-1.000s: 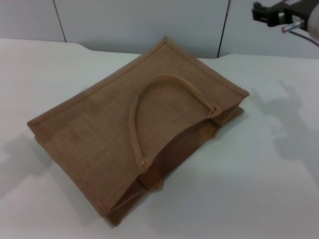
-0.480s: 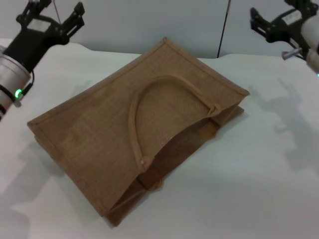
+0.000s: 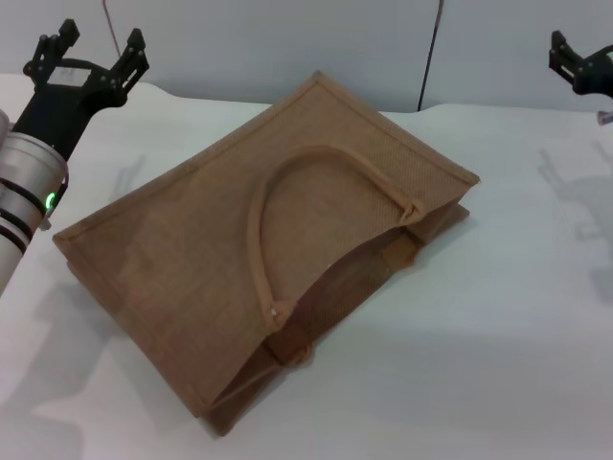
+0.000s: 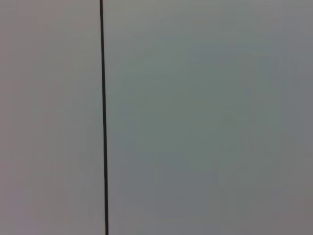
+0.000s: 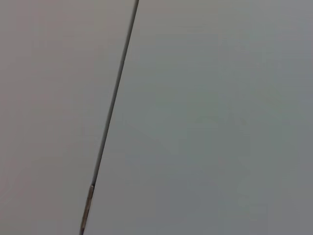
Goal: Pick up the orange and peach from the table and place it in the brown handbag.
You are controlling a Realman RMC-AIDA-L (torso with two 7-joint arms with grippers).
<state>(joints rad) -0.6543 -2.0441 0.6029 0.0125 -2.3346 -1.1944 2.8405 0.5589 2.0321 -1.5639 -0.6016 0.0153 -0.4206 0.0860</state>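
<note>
- Jaws on your left gripper [image 3: 92,57] are standing spread and empty, raised at the table's [image 3: 536,316] far left.
- Your right gripper [image 3: 580,65] is sitting far right; grip unclear.
- You're seeing the brown handbag [image 3: 192,259] lying flat, centre; neither fruit is showing, so you're risking a blind search.

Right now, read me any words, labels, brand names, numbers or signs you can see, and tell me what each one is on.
None: no readable text shows in any view.
The brown handbag is plain woven fabric with no label or print showing.
The left gripper and right gripper carry no legible marking.
The left arm shows only a green light.
Both wrist views show blank wall panels.
</note>
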